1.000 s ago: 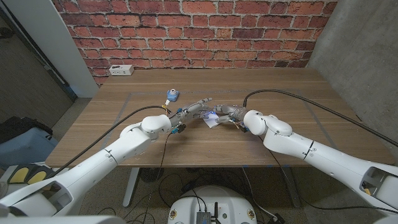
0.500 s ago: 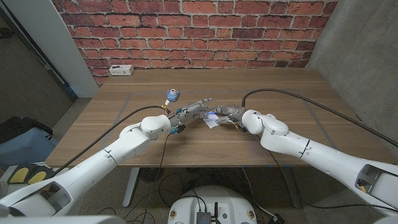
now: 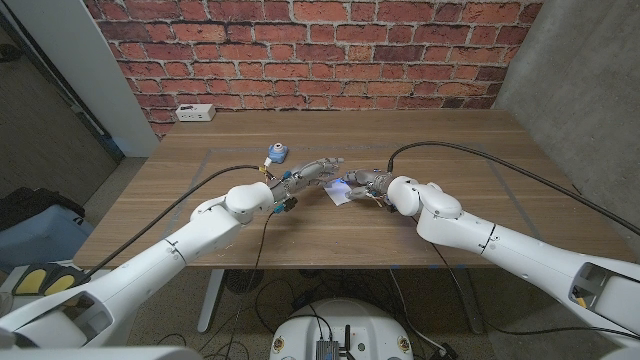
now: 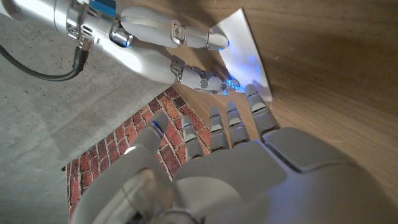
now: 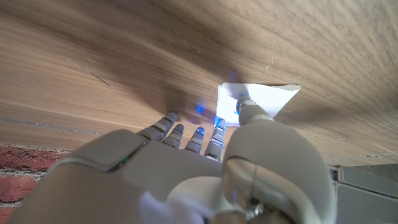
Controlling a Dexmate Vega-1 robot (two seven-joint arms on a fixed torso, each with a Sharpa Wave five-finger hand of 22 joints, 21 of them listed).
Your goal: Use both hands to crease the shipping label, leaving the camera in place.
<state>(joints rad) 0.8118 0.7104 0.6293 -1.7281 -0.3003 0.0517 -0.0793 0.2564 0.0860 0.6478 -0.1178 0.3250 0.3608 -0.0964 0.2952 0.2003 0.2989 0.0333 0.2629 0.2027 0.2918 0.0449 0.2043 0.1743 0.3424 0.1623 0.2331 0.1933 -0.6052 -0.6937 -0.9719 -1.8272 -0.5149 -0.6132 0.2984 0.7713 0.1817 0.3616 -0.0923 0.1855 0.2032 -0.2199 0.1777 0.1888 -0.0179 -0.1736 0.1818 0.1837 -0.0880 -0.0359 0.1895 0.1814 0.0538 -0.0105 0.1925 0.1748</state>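
- Head view: your left hand (image 3: 312,171) and right hand (image 3: 367,182) meet near the middle of the brown wooden table (image 3: 460,160), well in from its edges. The small white paper shipping label (image 3: 343,194) lies flat between them, under your right fingertips, with your left hand raised above it, so your right hand is clearly nearer. The small blue-and-grey round camera (image 3: 274,152) stands apart, toward the table's far-left corner, beside your left forearm's path; I judge that side needs the care.
- Left wrist view: your left hand (image 4: 249,155) has its fingers straight and close together, tips above the near edge of the label (image 4: 239,46), gripping nothing. The label's long axis runs away from those fingertips. Your right hand (image 4: 180,53) reaches in from the opposite side with fingers (image 4: 208,78) resting on the sheet.
- Right wrist view: your right hand (image 5: 199,162) is spread low, holding nothing; one fingertip presses the label (image 5: 264,99), the others touch bare wood beside it. The fold should run between the two hands.
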